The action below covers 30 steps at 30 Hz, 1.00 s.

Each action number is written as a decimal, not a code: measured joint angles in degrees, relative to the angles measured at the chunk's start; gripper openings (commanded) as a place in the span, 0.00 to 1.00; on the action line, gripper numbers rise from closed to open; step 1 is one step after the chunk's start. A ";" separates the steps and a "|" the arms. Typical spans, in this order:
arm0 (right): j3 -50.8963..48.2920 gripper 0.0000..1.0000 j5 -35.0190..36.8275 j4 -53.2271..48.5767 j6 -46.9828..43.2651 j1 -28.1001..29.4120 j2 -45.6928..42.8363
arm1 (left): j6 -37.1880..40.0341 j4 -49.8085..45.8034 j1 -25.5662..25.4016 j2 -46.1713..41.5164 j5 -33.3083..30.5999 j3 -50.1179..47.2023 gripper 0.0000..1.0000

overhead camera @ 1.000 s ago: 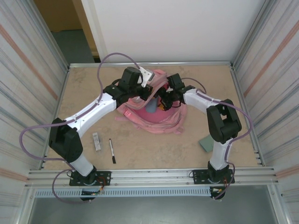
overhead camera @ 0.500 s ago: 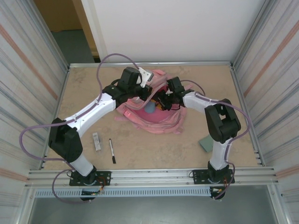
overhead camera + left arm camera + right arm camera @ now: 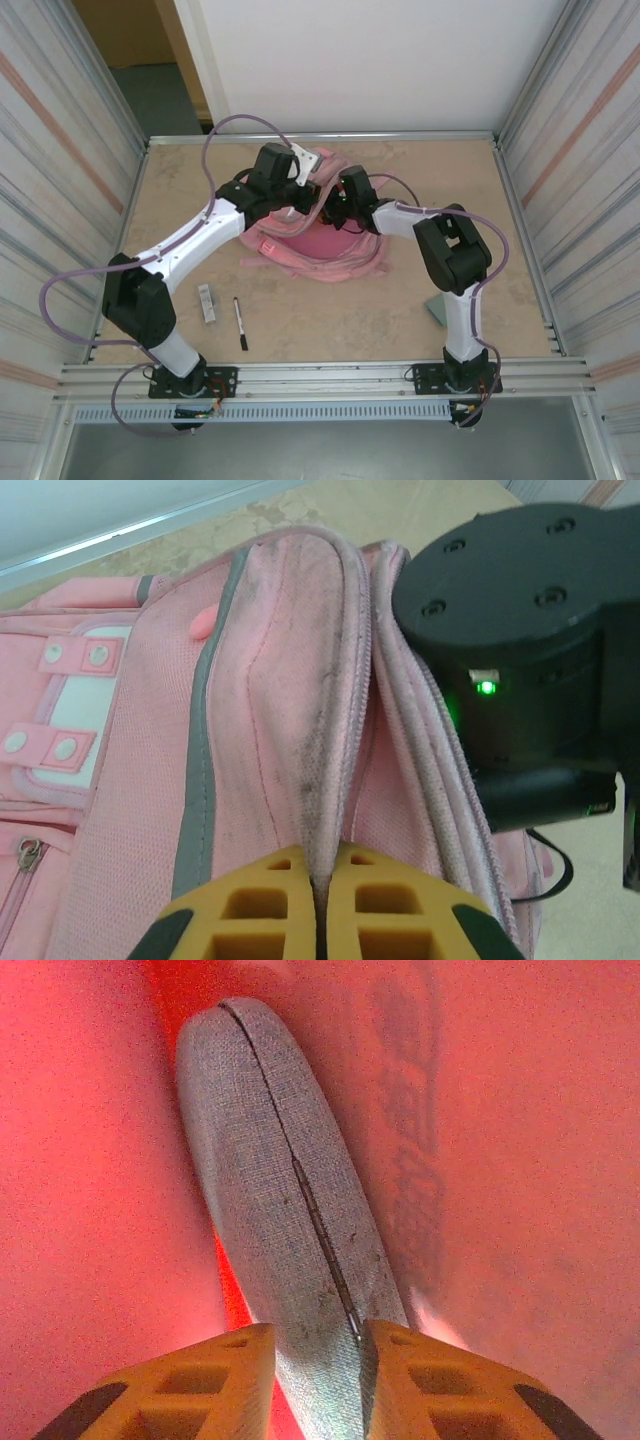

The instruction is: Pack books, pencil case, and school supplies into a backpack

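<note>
While the overhead view lays out the whole table (image 3: 480,200), with the pink backpack (image 3: 330,255) lying toward the far middle and both arms bent in over it from either side, the arms themselves cover the grips there; the wrist cameras supply that detail.

From the left wrist, the left gripper (image 3: 318,905) is clenched on a raised fold of the backpack's pink fabric, its yellow fingers (image 3: 250,920) pressed together with nothing but cloth between them; this view also catches the bag's paler front pocket with a white panel and press studs at the left, and the black housing of the right arm (image 3: 520,610), a small green light (image 3: 486,688) glowing on it, just beside the lifted edge.

From the right wrist, the right gripper (image 3: 315,1360) sits inside the bag with pink lining all around; its two fingers flank the near end of the blue-grey pencil case (image 3: 270,1160), closing on it but not yet grasping it; the pouch's dark zip runs along its length, and its rounded far end points deeper into the bag.

The overhead view adds the loose supplies on the bare table: a black pen (image 3: 240,323) near the left arm's base; a whitish-grey bar (image 3: 207,302) just to its left, not touching it; a grey-green flat piece (image 3: 436,308) by the right arm's base, partly covered by that arm.

Counted: one backpack; one pencil case; one pen; one bar; one grey-green piece; two arms, only the left gripper holding something.
</note>
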 measured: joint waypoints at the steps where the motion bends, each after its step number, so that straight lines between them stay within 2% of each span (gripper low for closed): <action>1: 0.13 0.19 0.33 0.79 0.87 0.57 0.33 | -0.15 0.02 0.31 0.00 0.15 0.04 0.00; 3: 0.79 0.15 0.55 1.81 2.10 1.62 1.09 | -0.59 0.39 0.81 0.00 0.52 0.20 0.00; 9: 0.02 0.14 2.10 4.81 5.09 5.18 1.75 | -1.29 1.01 1.11 0.00 1.33 1.20 0.00; 20: 1.88 0.13 1.92 10.43 4.90 4.90 5.20 | -2.29 1.55 1.60 -0.09 2.49 1.36 0.00; 30: 6.16 0.26 1.75 11.08 0.07 1.64 8.90 | -1.77 2.49 1.60 -3.87 3.87 -1.40 0.00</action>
